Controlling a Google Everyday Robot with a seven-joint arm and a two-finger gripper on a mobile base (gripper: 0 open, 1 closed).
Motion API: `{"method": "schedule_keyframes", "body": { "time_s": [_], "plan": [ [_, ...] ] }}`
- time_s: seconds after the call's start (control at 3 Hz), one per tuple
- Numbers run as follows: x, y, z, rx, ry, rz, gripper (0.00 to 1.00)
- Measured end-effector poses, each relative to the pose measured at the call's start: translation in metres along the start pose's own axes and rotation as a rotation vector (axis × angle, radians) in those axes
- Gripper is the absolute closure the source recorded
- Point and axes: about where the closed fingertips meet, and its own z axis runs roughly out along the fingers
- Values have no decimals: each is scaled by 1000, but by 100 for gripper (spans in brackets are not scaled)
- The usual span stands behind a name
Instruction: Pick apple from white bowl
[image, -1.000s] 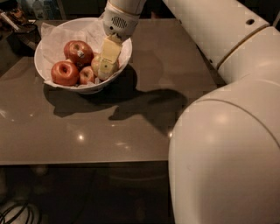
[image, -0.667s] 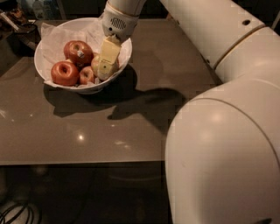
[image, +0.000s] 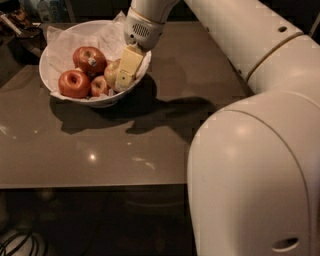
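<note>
The white bowl (image: 46, 72), lined with crinkled white paper, stands at the back left of the brown table (image: 150, 150). The pale yellow-green apple (image: 110, 73) lies at the bowl's right side, partly hidden. My gripper (image: 125, 69) reaches down into the bowl from the upper right. Its cream-coloured end sits right against the pale apple's right side. Three red apples lie in the bowl too: one at the front left (image: 74, 83), one with a small sticker (image: 90, 59) and a smaller one (image: 99, 86).
My white arm and body (image: 250, 150) fill the right side of the view and cast a shadow on the table right of the bowl. Dark clutter (image: 17, 20) sits beyond the table's back left corner. Cables (image: 20, 245) lie on the floor below.
The gripper stays in the bowl against the pale apple, at most a little lower. The apples have not moved.
</note>
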Motion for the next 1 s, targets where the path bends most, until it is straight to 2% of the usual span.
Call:
{"method": "schedule_keyframes", "body": {
  "time_s": [0.67,1.0],
  "plan": [
    [0,-3,5,-41,-1,67,18],
    [-7,-4,4,-39,3,93,17]
  ]
}}
